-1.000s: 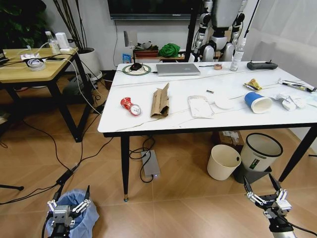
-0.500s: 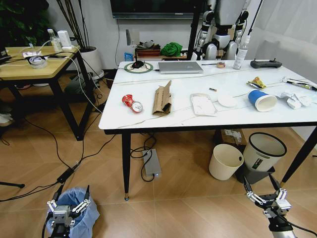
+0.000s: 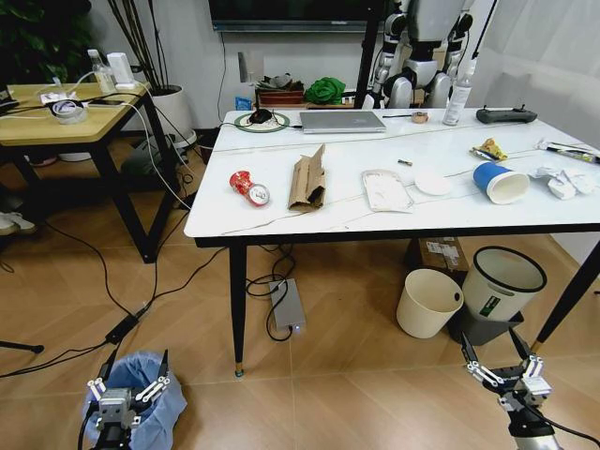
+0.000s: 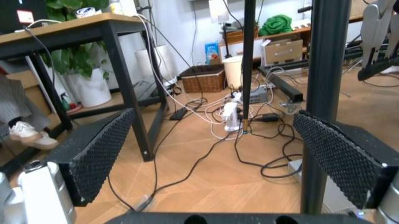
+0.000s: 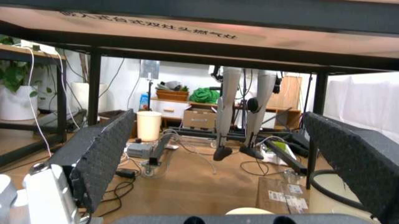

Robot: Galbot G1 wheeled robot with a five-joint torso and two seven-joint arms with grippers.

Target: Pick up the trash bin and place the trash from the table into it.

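The trash bin, lined with a crinkly light-blue bag, stands on the floor at the lower left. My left gripper is open in front of it, its fingers wide apart. My right gripper hangs open low at the right, under the table's edge. On the white table lies the trash: a crushed red can, torn cardboard, a white wrapper, a blue cup, a yellow wrapper and tissues.
A cream bucket and a white round bin stand under the table's right half. A laptop and a black controller sit at the table's back. A wooden desk is at the left; cables and a power box lie on the floor.
The whole picture has shifted slightly, so the camera has moved. Both grippers stay open in the same spots, and the trash on the table has not been touched.
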